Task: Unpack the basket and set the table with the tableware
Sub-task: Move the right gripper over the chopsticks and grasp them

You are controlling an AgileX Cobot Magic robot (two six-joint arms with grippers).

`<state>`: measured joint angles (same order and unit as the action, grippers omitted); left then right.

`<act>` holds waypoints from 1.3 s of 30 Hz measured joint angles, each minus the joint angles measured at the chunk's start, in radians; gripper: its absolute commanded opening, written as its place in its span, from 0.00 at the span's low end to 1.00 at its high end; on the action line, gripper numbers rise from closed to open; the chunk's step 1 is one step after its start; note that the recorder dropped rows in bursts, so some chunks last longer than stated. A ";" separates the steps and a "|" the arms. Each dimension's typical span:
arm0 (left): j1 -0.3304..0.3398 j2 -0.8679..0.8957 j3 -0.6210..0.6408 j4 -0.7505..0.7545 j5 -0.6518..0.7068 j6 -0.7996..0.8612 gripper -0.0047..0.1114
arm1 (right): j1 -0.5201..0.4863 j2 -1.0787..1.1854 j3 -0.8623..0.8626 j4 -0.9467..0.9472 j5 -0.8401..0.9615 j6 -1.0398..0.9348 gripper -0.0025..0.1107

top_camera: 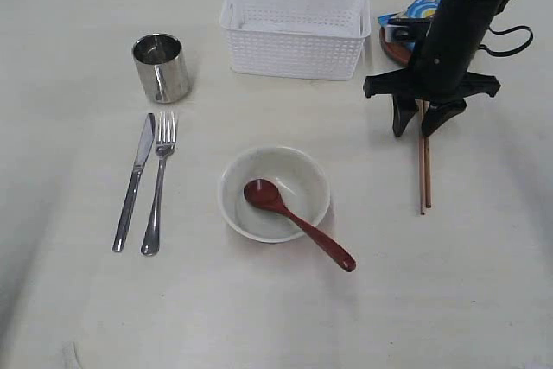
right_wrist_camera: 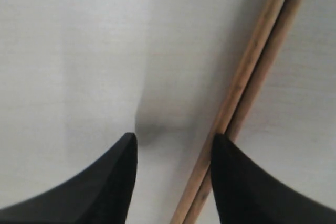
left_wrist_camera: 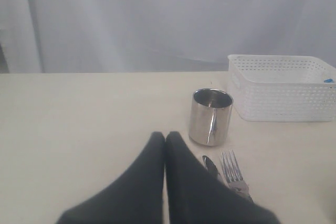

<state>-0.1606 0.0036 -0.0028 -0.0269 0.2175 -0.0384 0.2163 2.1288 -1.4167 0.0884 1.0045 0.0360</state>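
At 3 o'clock of the cream round bowl (top_camera: 298,177), the wooden chopsticks (top_camera: 424,170) lie on the pale table (top_camera: 484,283), long axis 12-to-6. The black right gripper (top_camera: 416,131) hovers over their 12 o'clock end with jaws spread and empty, the sticks off-centre by one finger. The left gripper (left_wrist_camera: 165,139) is clenched on nothing. The right arm is nearer.

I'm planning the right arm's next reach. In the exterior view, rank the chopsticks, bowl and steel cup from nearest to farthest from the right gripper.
1. Chopsticks: right under the open right gripper, on the right side.
2. Bowl: in the middle, nearer the front edge.
3. Steel cup: far over on the left side.
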 measured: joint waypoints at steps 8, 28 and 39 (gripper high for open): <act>0.000 0.000 0.000 0.000 0.000 0.000 0.04 | 0.000 0.000 0.000 0.001 0.000 -0.009 0.41; 0.000 0.000 0.000 0.000 0.000 0.000 0.04 | -0.116 0.008 0.000 0.190 0.010 -0.096 0.41; 0.000 0.000 0.000 0.000 0.000 0.000 0.04 | -0.116 -0.019 0.000 0.231 0.034 -0.122 0.41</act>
<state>-0.1606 0.0036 -0.0028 -0.0269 0.2175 -0.0384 0.1005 2.1095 -1.4167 0.3193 1.0387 -0.0859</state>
